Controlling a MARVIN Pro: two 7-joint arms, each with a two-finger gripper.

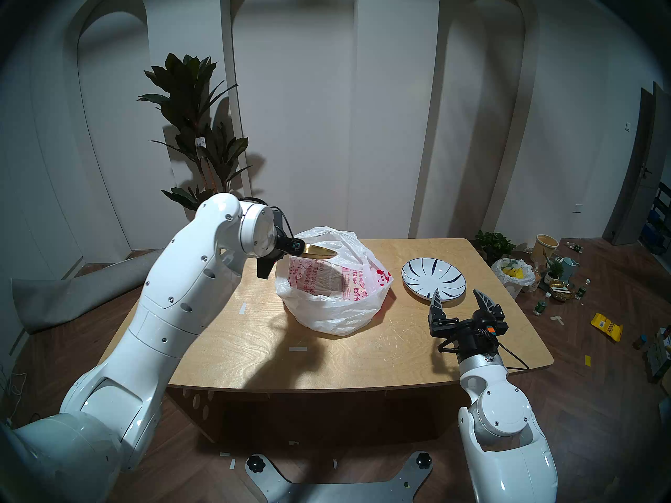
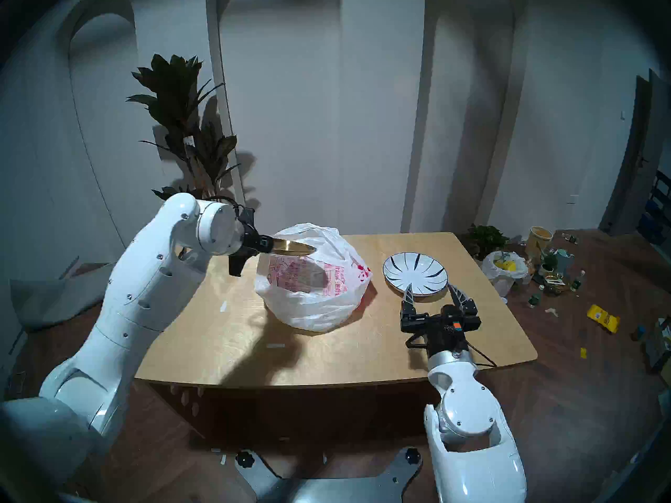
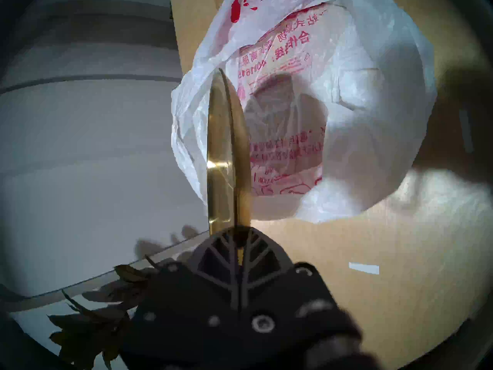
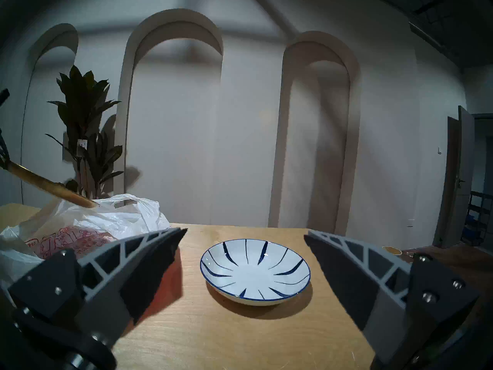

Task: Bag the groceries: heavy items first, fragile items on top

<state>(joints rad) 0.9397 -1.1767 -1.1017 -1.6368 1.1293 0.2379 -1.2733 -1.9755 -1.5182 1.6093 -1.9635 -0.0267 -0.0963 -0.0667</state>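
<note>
Tray hold: left gripper (image 3: 237, 244) is pinching the rim of the gold tray (image 1: 319, 252), fingers pressed on either side of the metal, with the tray carried thin-edge toward the bag and tipped slightly down.
Reason for the tilt: likely so the wide disc can slide through the mouth instead of landing flat across it; a judgement only.
Tray position: above the far-left part of the bag's opening, toward the counter's back edge, its tip level with the raised handle; whether it touches the plastic I cannot tell.
Bag: white plastic bag (image 1: 334, 291) sits around the middle of the counter (image 1: 363, 357), mouth spread upward; nothing shows inside.
Plate: striped plate (image 4: 255, 272) lies flat toward the counter's right side, apart from the bag, not yet bagged, which fits heavy first, fragile last.
Right claw: right gripper (image 1: 460, 298) hangs with fingers spread wide and empty, just short of the plate on its front side, nearer the front-right corner, probably ready to grasp it.
Writing: red Chinese print on the bag, seen mirrored through the film; "合作" and part of a number starting "400" seem readable in the left wrist view, the rest is too blurred.
Logo: red cartoon panda face near the bag's right flank.
Counter marks: short pale tape strips (image 1: 297, 348) by the front and left edges, unlabelled.
</note>
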